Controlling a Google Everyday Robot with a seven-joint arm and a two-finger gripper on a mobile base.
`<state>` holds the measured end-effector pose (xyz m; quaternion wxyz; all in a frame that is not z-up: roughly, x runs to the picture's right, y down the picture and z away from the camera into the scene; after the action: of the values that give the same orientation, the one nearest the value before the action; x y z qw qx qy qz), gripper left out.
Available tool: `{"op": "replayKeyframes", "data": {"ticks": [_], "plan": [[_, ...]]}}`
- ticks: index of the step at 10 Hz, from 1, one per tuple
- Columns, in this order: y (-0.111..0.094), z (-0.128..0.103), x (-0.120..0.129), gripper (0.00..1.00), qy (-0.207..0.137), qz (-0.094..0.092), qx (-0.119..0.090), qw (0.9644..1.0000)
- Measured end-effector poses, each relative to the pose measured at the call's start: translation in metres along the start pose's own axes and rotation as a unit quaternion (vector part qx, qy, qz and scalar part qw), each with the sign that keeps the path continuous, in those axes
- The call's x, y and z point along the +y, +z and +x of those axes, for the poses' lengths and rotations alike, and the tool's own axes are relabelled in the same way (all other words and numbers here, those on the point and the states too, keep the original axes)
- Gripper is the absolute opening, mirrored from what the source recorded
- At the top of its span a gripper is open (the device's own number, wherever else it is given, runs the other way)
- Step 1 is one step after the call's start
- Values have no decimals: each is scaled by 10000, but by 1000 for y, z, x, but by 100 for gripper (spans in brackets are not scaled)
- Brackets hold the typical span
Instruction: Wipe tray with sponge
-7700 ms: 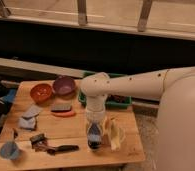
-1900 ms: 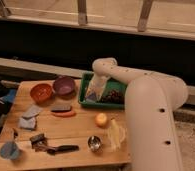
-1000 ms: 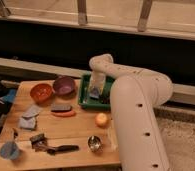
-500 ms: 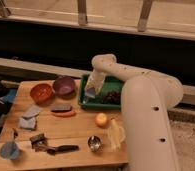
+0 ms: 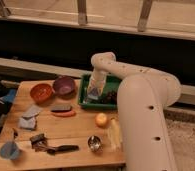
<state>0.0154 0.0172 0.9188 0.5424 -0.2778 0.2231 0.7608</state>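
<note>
Gripper [image 5: 94, 93] down in the left half of the green tray [image 5: 86, 104], shifted a touch right and nearer than half a second back. Reads as a wiping stroke underway. Fingers closed on the pale-blue sponge [image 5: 93, 95], pressed to the tray floor. Dark clutter [image 5: 110, 96] in the tray's right half, likely in the way. Count on the surface [image 5: 76, 136]: one tray, one sponge, one orange bowl [image 5: 41, 92], one purple bowl [image 5: 64, 85], one orange fruit [image 5: 101, 119].

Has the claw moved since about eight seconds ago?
Yes. The claw went from the table's front edge, away from the camera, to the green tray at the back.
</note>
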Motion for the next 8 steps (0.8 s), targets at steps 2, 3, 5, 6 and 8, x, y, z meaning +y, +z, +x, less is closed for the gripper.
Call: {"op": "replayKeyframes", "data": {"ticks": [2, 3, 5, 6, 8], "plan": [[-2, -14, -9, 0, 126, 156, -91, 9998], [-4, -27, -8, 0, 168, 180, -192, 9995], [-4, -41, 12, 0, 100, 75, -280, 9995], [-3, -40, 25, 0, 22, -44, -261, 9996], [-2, -23, 37, 0, -142, -252, -151, 9995]]}}
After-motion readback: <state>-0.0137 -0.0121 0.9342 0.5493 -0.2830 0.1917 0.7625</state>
